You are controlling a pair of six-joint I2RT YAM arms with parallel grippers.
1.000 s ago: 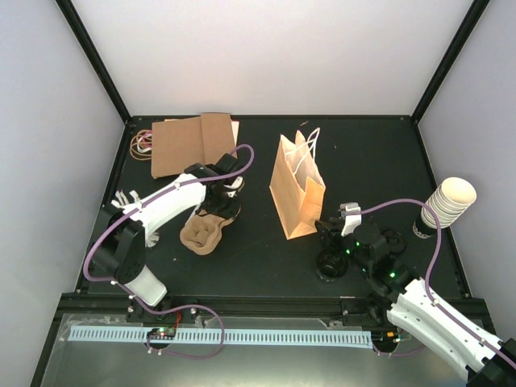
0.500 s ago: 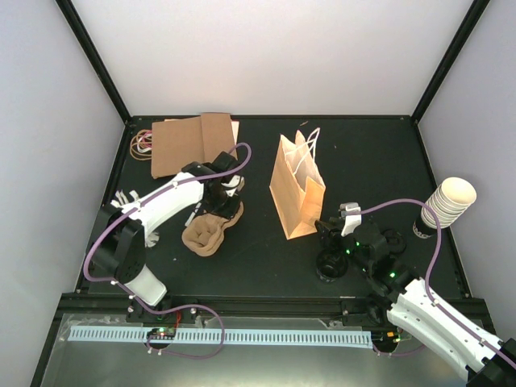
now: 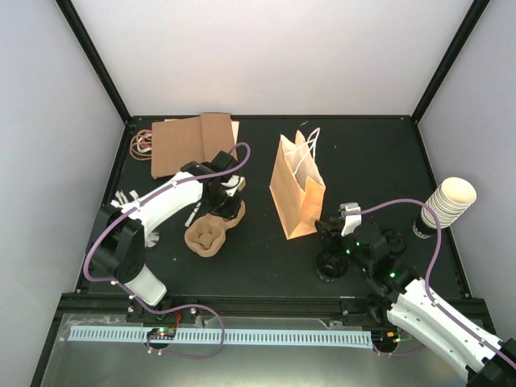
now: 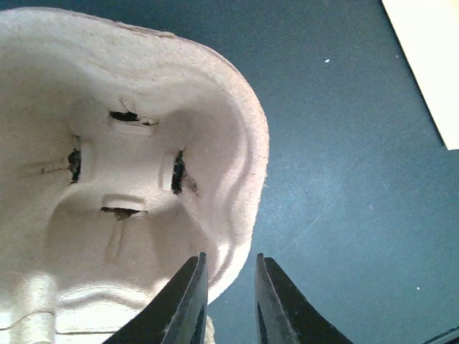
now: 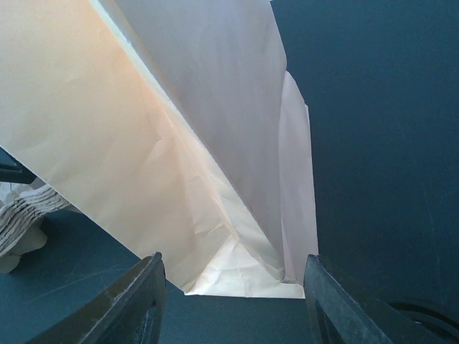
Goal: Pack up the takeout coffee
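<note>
**Tray at my left gripper, coffee waiting on the right**

The dark worktop (image 3: 363, 153) carries everything. Biggest on it is the tan paper bag (image 3: 297, 193), standing upright near the middle with its handles up. Behind my left arm, at the back, a flat brown cardboard sheet (image 3: 189, 143) lies on the surface.

The pulp tray (image 3: 205, 234) sits in front of that sheet, on my left side and well apart from the bag. My left gripper (image 3: 230, 211) reaches down to its far end. In the left wrist view the gripper is narrow, with a thin slit between the fingers. The tray's rim lies against one finger, and dark worktop shows between the rim and the other finger, so I am not pinching it.

A stack of cream cups (image 3: 451, 200) leans at the right edge.

The takeout coffee (image 3: 330, 266) stands on the right half, near the front edge, just beside my right gripper (image 3: 326, 232). A second dark cup (image 3: 420, 228) stands touching the foot of the cream stack. My right gripper is wide and holds nothing, facing the bag's bottom corner.

Some rubber bands (image 3: 143, 143) lie at the back left corner.
</note>
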